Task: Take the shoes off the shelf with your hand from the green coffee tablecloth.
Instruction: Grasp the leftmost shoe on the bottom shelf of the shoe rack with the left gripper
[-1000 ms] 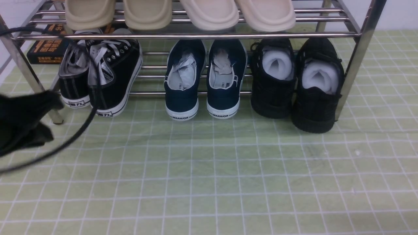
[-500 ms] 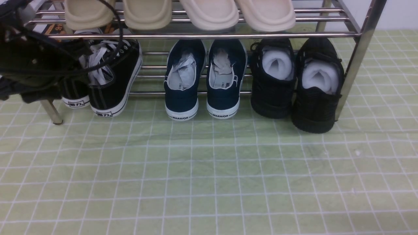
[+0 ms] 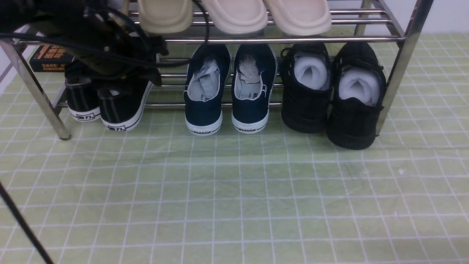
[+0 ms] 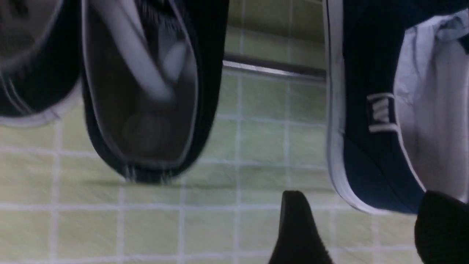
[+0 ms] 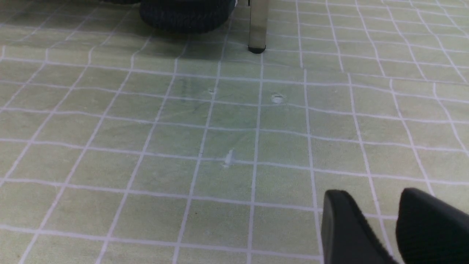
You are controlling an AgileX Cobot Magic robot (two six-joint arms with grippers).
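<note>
The black canvas sneakers (image 3: pixel 110 108) stand at the left of the chrome shelf's (image 3: pixel 278 39) lower tier, heels toward me, uppers hidden behind my left arm. My left gripper (image 3: pixel 155 64) hangs over the right sneaker, next to the navy pair. In the left wrist view the gripper (image 4: pixel 366 220) is open and empty, above the green tablecloth (image 4: pixel 256 146) between a sneaker's opening (image 4: pixel 143 91) and a navy shoe (image 4: pixel 366 110). My right gripper (image 5: pixel 381 223) hovers low over the tablecloth (image 5: pixel 183 146), fingers a little apart, holding nothing.
Navy WARRIOR slip-ons (image 3: pixel 229 88) and black knit shoes (image 3: pixel 333 91) fill the rest of the lower tier. Beige slippers (image 3: pixel 234 14) lie on the top tier. A black and orange box (image 3: pixel 51 57) sits behind the shelf. A shelf leg (image 5: pixel 257 25) stands ahead of the right gripper.
My left arm has swung up and to the right, from the left edge to over the sneakers, and now hides their laces. The shoes have not moved.
</note>
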